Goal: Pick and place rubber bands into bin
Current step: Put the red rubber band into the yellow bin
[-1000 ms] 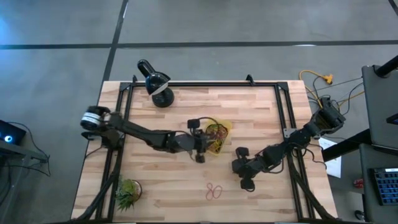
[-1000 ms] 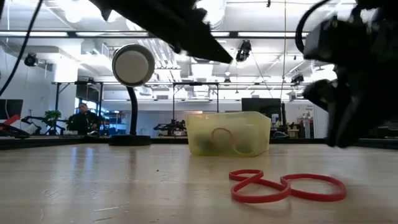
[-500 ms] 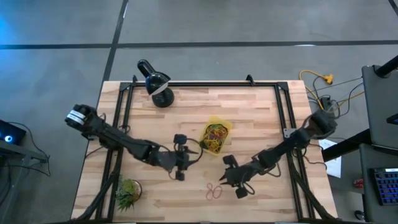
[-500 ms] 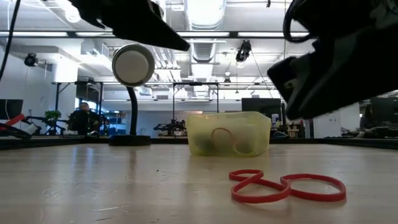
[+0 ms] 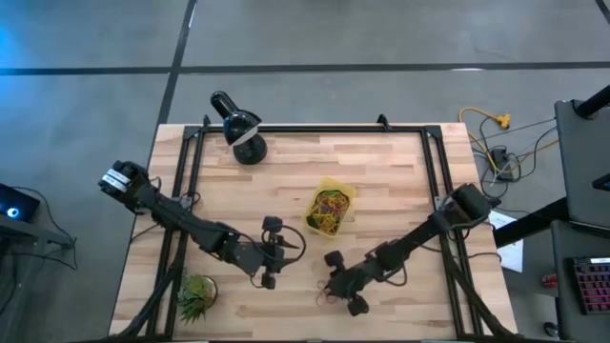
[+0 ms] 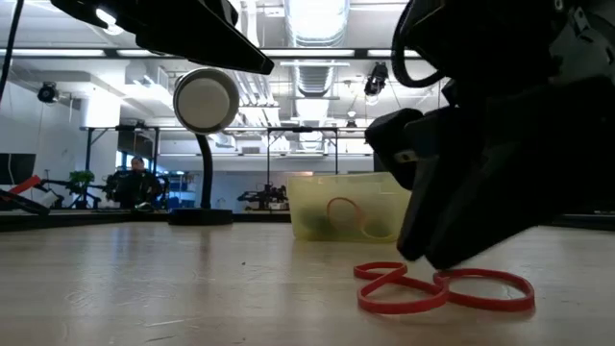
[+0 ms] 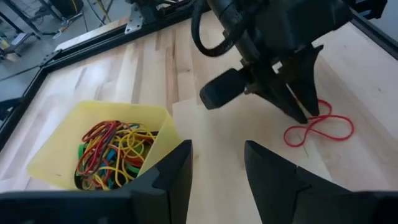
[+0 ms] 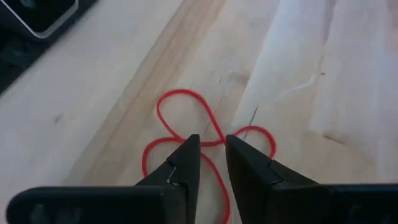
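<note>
bright, even light falls from ceiling strip lights [image 6: 317,19] overhead, which glare white in the low view. against them the arms go to black silhouettes. shadows on the table [image 5: 381,171] are soft and faint. the close fingers [image 8: 177,165] look blurred.

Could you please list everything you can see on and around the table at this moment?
Red rubber bands: two or so tangled loops, red, loose on the table near its front edge, under the right gripper.
Rubber bands in the bin: many, red, yellow, green and blue, piled inside the bin.
Bin: one, yellow, mid-table.
Lamp: one, black, at the table's far left corner.
Plant: one, green, spiky, at the near left corner.
Table: one, light wood with a black frame.
Person: one, far off in the room behind.
Left gripper: open, empty, left of the bin.
Right gripper: jaws apart, straddling the red bands.
</note>
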